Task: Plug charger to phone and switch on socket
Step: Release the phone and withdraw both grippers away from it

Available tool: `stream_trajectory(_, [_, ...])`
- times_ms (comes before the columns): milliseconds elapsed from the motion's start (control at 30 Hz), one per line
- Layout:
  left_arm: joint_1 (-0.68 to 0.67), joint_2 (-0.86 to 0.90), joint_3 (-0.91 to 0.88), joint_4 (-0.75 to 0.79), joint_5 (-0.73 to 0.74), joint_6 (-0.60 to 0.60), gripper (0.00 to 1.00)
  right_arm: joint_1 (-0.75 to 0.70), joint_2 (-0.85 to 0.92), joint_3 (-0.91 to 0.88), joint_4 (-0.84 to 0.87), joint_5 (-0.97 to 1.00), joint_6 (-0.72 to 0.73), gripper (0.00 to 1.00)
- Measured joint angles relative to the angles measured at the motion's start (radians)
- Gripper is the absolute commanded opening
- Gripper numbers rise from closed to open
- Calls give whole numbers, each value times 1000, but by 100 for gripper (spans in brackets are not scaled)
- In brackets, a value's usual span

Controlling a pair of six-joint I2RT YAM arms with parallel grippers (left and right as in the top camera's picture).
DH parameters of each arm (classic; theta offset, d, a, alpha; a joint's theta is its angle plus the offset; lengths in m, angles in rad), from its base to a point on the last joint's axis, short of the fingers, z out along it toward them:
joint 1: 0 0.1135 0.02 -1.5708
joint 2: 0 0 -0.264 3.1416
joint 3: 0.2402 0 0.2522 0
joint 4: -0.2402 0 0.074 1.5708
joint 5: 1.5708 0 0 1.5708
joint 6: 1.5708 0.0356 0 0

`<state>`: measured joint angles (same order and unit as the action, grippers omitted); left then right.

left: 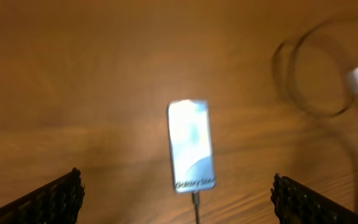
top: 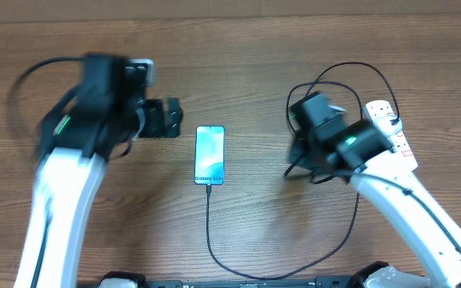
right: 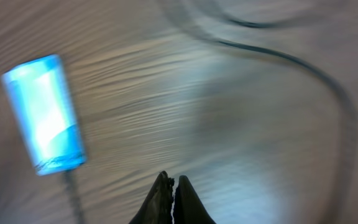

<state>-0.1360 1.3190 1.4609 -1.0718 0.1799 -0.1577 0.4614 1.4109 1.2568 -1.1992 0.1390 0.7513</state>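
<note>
The phone [top: 210,155] lies flat mid-table, screen lit light blue. It also shows in the left wrist view [left: 191,145] and the right wrist view [right: 44,114]. The black charger cable [top: 211,232] meets the phone's bottom edge, runs toward me, then loops right and up to the white socket strip [top: 386,120] at the right. My left gripper [top: 172,118] is open and empty, left of the phone; its fingers frame the phone in the left wrist view [left: 178,198]. My right gripper [top: 297,150] is shut and empty, right of the phone and above the table [right: 174,186].
Black cable loops [top: 350,80] lie around the strip behind the right arm; they also show in the left wrist view [left: 309,74] and the right wrist view [right: 278,56]. The wooden table [top: 262,48] extends on all sides.
</note>
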Motion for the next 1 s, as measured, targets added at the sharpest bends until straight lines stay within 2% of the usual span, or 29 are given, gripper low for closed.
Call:
stream_trajectory(133, [0, -263, 10, -66, -76, -24, 100, -227, 0, 0, -19, 20, 38, 4])
stream_trajectory(233, [0, -396, 8, -143, -169, -75, 100, -411, 2, 0, 28, 21, 24, 4])
stream_trajectory(333, [0, -514, 4, -237, -257, -125, 100, -576, 8, 0, 74, -14, -34, 4])
stream_trajectory(500, [0, -656, 2, -354, -335, -158, 100, -775, 60, 0, 80, -81, -133, 4])
stream_trajectory(700, [0, -686, -2, -495, -358, -167, 100, -893, 233, 47, 38, -148, -261, 4])
stream_trajectory(867, [0, -686, -6, -596, -365, -169, 100, -905, 394, 181, -42, -177, -325, 4])
stream_trajectory(1000, [0, -686, -8, -603, -375, -169, 100, -905, 444, 259, -41, -214, -365, 4])
